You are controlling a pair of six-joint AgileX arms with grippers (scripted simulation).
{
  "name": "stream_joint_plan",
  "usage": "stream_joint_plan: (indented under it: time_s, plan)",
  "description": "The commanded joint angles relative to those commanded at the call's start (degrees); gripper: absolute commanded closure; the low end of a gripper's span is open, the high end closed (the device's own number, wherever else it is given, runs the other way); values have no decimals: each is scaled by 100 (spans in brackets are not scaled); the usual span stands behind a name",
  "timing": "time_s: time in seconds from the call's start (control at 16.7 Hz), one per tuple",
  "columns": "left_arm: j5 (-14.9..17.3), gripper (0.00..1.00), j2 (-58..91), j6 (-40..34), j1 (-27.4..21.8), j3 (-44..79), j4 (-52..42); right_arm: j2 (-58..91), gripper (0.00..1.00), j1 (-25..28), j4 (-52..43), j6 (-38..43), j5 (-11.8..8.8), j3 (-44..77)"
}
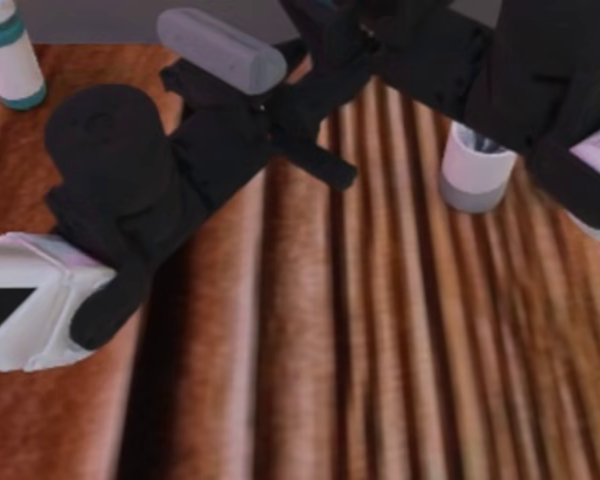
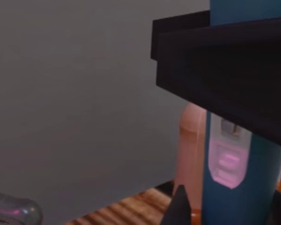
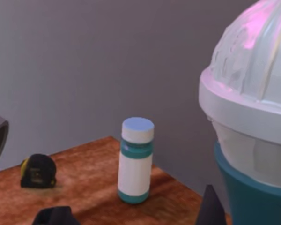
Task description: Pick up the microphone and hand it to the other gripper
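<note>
The microphone stands upright in the air, head up. Its teal handle [image 2: 246, 197] with the white switch patch [image 2: 227, 161] fills the left wrist view, and its white-grey head [image 3: 257, 70] looms in the right wrist view. The arms hide it in the top view. My right gripper [image 1: 325, 70] is shut on the upper handle, one finger before it and one behind. One right fingertip [image 3: 210, 206] touches the teal. My left gripper [image 2: 229, 213], with the grey capsule body [image 1: 220, 50], straddles the lower handle. A narrow gap shows beside its finger [image 2: 180, 208].
A white bottle with teal bands [image 1: 10, 55] [image 3: 136, 159] stands at the table's back left corner. A black and yellow tape measure [image 3: 37, 171] lies near it. A white-grey cup [image 1: 475, 165] stands right of the grippers. The grey wall rises behind the table's back edge.
</note>
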Motion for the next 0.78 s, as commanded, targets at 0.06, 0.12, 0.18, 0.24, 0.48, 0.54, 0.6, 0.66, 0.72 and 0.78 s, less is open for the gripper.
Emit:
stream_joint_plan:
  time_s: [0.06,0.12,0.18,0.24,0.48,0.54,0.6,0.66,0.72,0.78]
  plan:
    - [0,25,0,0,0,0,0,0,100,0,0,0,0,0]
    - [0,17,0,0,0,0,0,0,100,0,0,0,0,0]
    - [0,10,0,0,0,0,0,0,100,0,0,0,0,0]
    - [0,2,0,0,0,0,0,0,100,0,0,0,0,0]
    - [0,0,0,0,0,0,0,0,100,0,0,0,0,0]
    - [0,0,0,0,0,0,0,0,100,0,0,0,0,0]
    - [0,0,0,0,0,0,0,0,100,0,0,0,0,0]
    - [0,0,0,0,0,0,0,0,100,0,0,0,0,0]
    - [0,0,0,0,0,0,0,0,100,0,0,0,0,0]
    - [-106,0,63,75,67,-47,-1,-48,100,-18,7,-37,63,51]
